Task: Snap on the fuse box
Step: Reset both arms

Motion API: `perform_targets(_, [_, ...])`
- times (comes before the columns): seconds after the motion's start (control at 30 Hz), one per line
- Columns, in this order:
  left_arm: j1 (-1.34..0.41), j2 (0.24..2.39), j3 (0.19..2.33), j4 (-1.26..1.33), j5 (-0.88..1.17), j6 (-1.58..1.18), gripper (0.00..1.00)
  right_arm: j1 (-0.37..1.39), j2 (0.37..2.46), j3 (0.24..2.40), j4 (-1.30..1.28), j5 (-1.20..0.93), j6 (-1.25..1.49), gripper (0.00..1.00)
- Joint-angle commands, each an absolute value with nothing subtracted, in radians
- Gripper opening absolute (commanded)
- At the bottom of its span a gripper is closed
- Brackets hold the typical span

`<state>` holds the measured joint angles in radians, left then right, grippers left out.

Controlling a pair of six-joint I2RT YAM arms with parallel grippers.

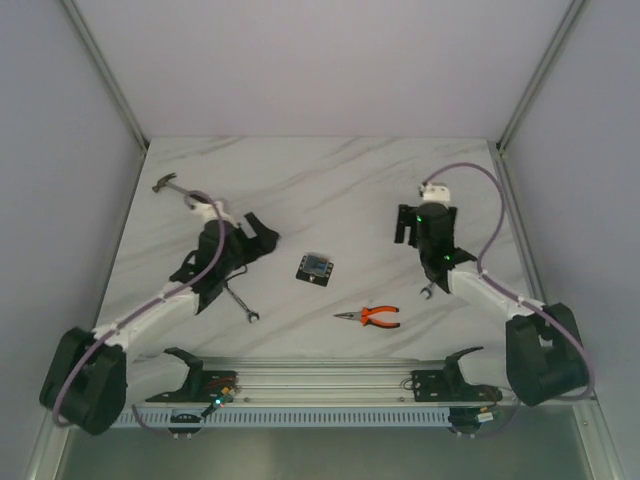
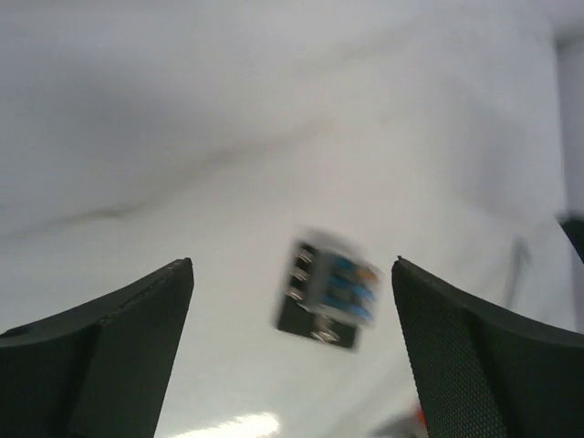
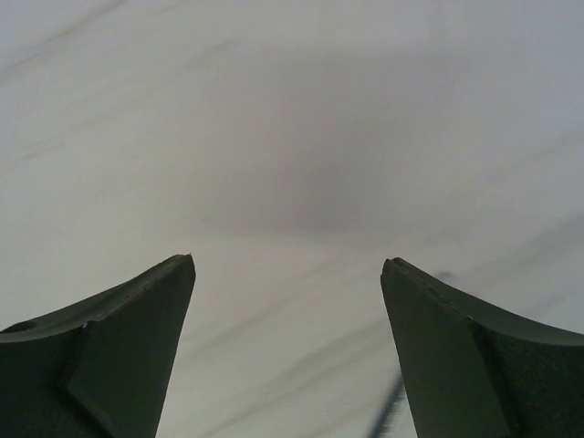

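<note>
Fuse box (image 1: 315, 269): flat on counter (image 1: 330, 180), centre, between the two arms.
Left jaws: wide open, empty; fuse box just ahead, framed between them, untouched.
Right jaws: wide open, empty; well apart from fuse box.

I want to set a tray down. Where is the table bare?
Bare: the far strip beyond the hammer, left gripper and right gripper; also between fuse box and right gripper. Crowded: near middle, around wrench, fuse box and pliers.

Light was soft and even. Left wrist view was blurred, fuse box (image 2: 328, 294) smeared, small glare below it. Right wrist view showed a broad dim shadow on the table (image 3: 301, 173).
</note>
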<state>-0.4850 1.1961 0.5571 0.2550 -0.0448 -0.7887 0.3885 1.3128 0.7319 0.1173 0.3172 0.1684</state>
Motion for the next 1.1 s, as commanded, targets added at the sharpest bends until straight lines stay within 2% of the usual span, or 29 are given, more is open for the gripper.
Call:
perform_targets(0.0, [-0.356,1.033,0.5,0.152,-0.36,-0.63,1.0,0.295,1.22,0.502,0.591,0.532,0.039,0.92])
perform_targets(0.03, [-0.326,0.992,0.485,0.151,-0.418,-0.609,1.0,0.279,1.213,0.443,0.687,0.567,0.009,0.97])
perform_targets(0.1, [-0.272,0.925,0.449,0.179,-0.523,-0.571,1.0,0.232,1.235,0.37,0.811,0.58,-0.009,1.0])
perform_targets(0.17, [-0.214,0.883,0.387,0.252,-0.599,-0.563,1.0,0.2,1.286,0.328,0.883,0.569,0.007,1.0])
perform_targets(0.27, [-0.136,0.855,0.245,0.432,-0.671,-0.541,1.0,0.198,1.383,0.225,1.19,0.588,-0.021,1.0])
perform_targets(0.33, [-0.107,0.857,0.18,0.554,-0.725,-0.508,1.0,0.185,1.384,0.198,1.265,0.525,-0.062,1.0])
perform_targets(0.47, [-0.078,0.878,0.125,0.723,-0.723,-0.376,1.0,0.144,1.489,0.11,1.525,0.46,-0.059,1.0])
perform_targets(0.53, [-0.075,0.937,0.092,0.835,-0.701,-0.299,1.0,0.113,1.465,0.139,1.423,0.397,-0.038,1.0])
perform_targets(0.6, [-0.072,1.019,0.087,0.916,-0.673,-0.234,1.0,0.079,1.522,0.167,1.435,0.31,-0.025,1.0])
perform_targets(0.63, [-0.072,1.067,0.093,0.946,-0.655,-0.22,1.0,0.074,1.565,0.189,1.431,0.302,-0.026,1.0])
perform_targets(0.7, [-0.071,1.152,0.132,0.968,-0.605,-0.163,1.0,0.03,1.523,0.235,1.285,0.219,0.005,1.0])
perform_targets(0.73, [-0.07,1.187,0.151,0.986,-0.561,-0.145,1.0,0.015,1.533,0.233,1.307,0.196,0.013,1.0])
perform_targets(1.0, [-0.069,1.514,0.18,1.35,-0.342,-0.047,1.0,0.011,1.526,0.239,1.277,0.191,0.01,1.0])
perform_targets(1.07, [-0.073,1.556,0.225,1.323,-0.287,-0.008,1.0,0.011,1.526,0.239,1.274,0.191,0.011,1.0])
